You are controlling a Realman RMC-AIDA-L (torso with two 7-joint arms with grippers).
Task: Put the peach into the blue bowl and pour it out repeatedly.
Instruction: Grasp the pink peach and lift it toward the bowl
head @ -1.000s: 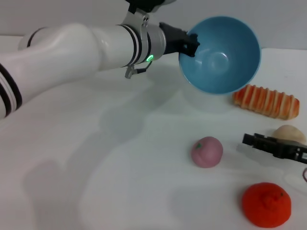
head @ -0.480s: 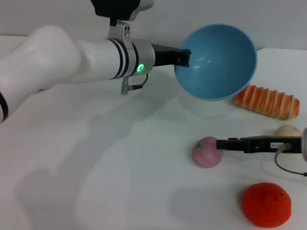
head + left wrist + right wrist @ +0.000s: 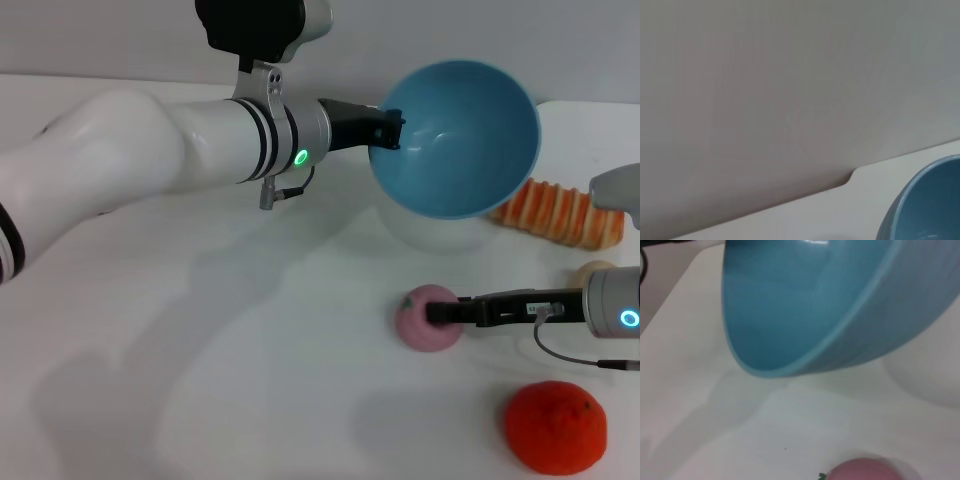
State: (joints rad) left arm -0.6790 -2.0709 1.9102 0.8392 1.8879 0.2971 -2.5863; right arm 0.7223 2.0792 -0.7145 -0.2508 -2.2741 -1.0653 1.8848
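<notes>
Since the frame half a second back, I see the right pincer [image 3: 440,313] has advanced from 3 o'clock and its tips now meet the peach [image 3: 428,317], where before they stopped just short; a full second back it lay well off near the beige lump [image 3: 597,271]. The left pincer [image 3: 393,131] has carried the blue bowl [image 3: 455,140] only slightly, the bowl staying raised and tipped.

Head view. The left arm enters from 9 o'clock and its pincer is clamped on the bowl's rim at the bowl's 9 o'clock side. The bowl hangs above the worktop [image 3: 250,380], tilted so its open mouth faces me; it is empty. A white round base [image 3: 435,228] stands on the worktop directly beneath it.

The peach sits on the worktop at 6 o'clock from the bowl, outside it. The right pincer's dark tips touch the peach's 3 o'clock side; whether they are closed around it or merely against it I cannot tell.

A striped orange bread piece [image 3: 560,212] lies at 4 o'clock from the bowl. An orange-red fruit [image 3: 555,427] rests at 5 o'clock from the peach.

Right wrist view. The tilted bowl [image 3: 805,305] fills the upper part of the frame, with the top of the peach [image 3: 862,471] below it.

Left wrist view. Only an arc of the bowl [image 3: 927,205] shows.
</notes>
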